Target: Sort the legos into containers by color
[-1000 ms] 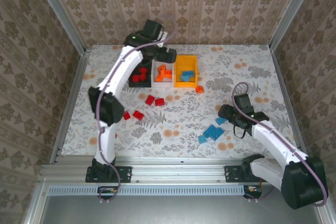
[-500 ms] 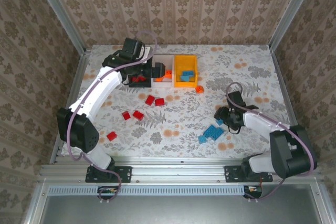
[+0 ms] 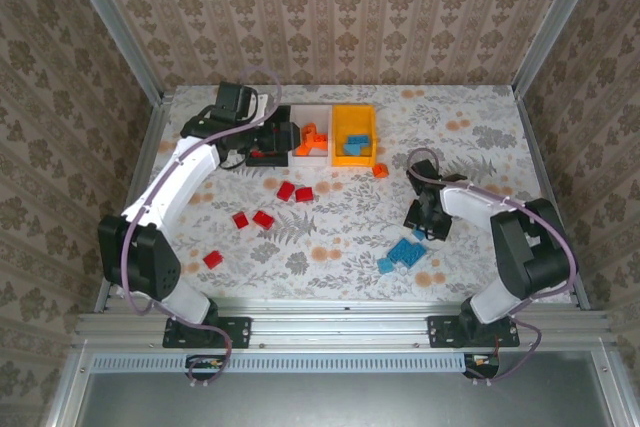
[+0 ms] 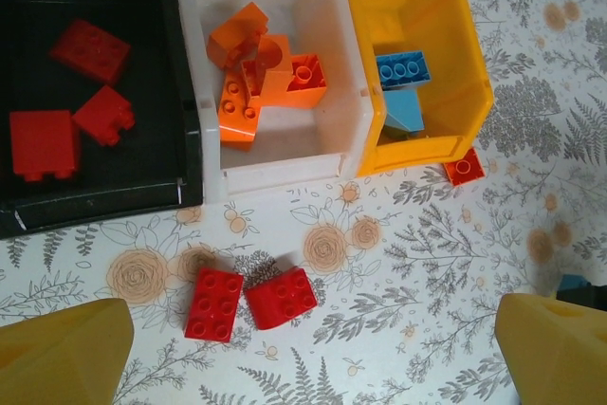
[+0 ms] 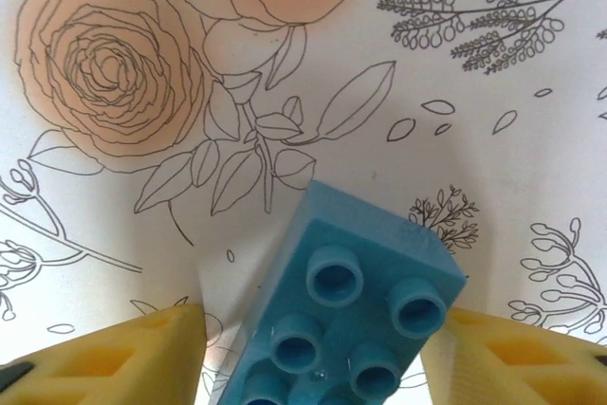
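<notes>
Right pincer (image 5: pixel 313 343) straddles a light blue lego (image 5: pixel 353 296) at lower centre of the wrist frame. A sliver of gap shows at the left finger, so a firm clench cannot be confirmed. The brick's long axis leans from bottom up-right. Judged destination is the orange-yellow bin (image 3: pixel 337 142), up-left overhead across bare desk (image 3: pixel 400 197). An orange brick (image 3: pixel 380 170) sits at its corner. Left pincer (image 4: pixel 313 358) is released wide.

Black bin (image 4: pixel 142 173), white bin (image 4: pixel 285 170), orange-yellow bin (image 4: pixel 448 45), floral-patterned table (image 4: pixel 389 272).
</notes>
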